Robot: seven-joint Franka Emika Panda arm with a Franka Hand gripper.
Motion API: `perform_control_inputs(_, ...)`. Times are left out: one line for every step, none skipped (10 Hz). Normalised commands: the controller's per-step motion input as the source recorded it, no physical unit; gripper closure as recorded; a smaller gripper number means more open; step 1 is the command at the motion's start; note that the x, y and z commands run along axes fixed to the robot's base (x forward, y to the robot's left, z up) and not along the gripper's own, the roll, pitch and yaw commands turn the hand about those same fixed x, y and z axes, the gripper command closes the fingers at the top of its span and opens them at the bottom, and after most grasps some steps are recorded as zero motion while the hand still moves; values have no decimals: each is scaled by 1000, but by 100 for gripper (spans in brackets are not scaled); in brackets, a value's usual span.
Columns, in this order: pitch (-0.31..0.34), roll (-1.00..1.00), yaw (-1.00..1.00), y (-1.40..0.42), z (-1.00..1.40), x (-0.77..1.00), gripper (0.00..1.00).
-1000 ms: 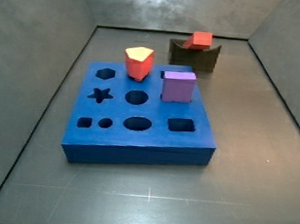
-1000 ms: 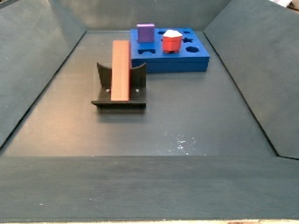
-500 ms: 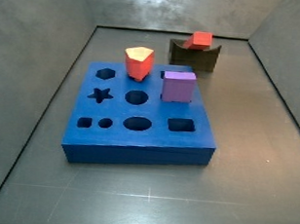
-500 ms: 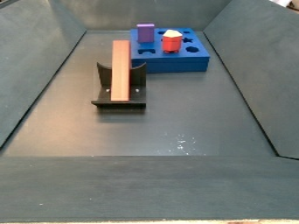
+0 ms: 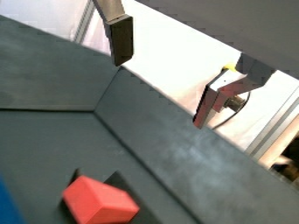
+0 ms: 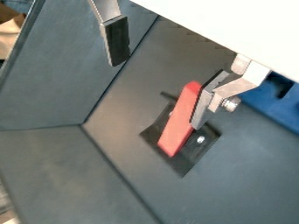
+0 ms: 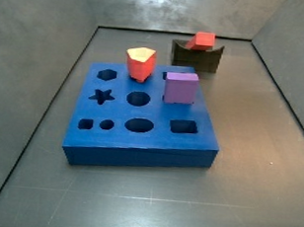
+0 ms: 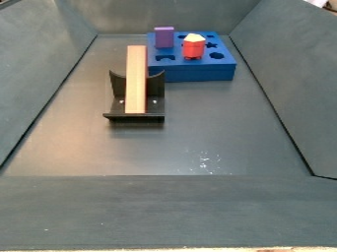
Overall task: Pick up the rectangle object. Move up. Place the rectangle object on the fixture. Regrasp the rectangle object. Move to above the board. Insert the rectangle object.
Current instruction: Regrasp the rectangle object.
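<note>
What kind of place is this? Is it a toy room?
Probably a robot test bench: a dark walled bin holding a blue board with shape holes, a red rectangle object on a fixture, and an open gripper above.

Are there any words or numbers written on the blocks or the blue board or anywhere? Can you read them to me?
None: no words, numbers, labels or signs can be read in any view.
The rectangle object, the fixture, the board, the purple cube and the short red-orange prism are all plain.
The gripper, jaws open and empty above the fixture, carries no readable marking either.
</note>
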Motion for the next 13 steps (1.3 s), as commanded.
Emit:
perform_control_inputs(172, 759, 166, -49, -7, 104, 0)
perform_control_inputs(139, 446, 191, -54, -11, 105, 0)
perform_control_inputs(122, 333, 199, -49, -6, 103, 0)
perform_control_inputs(80, 206, 205, -37, 5, 91, 0)
perform_control_inputs(47, 174, 201, -40, -3, 82, 0)
perform_control_inputs(27, 146, 160, 48, -1000, 32, 0)
perform_control_inputs(18, 143, 144, 48, -1000, 34, 0)
perform_control_inputs(-31, 122, 123, 45, -1000, 48, 0)
perform_control_inputs(-57, 98, 110, 41, -1000, 56, 0)
perform_control_inputs(-78, 82, 89, 40, -1000, 65, 0)
perform_control_inputs(-87, 78, 67, 39, -1000, 71, 0)
perform_control_inputs(-97, 76, 36, 33, -1000, 83, 0)
perform_control_inputs(-94, 77, 15, 28, -1000, 90, 0)
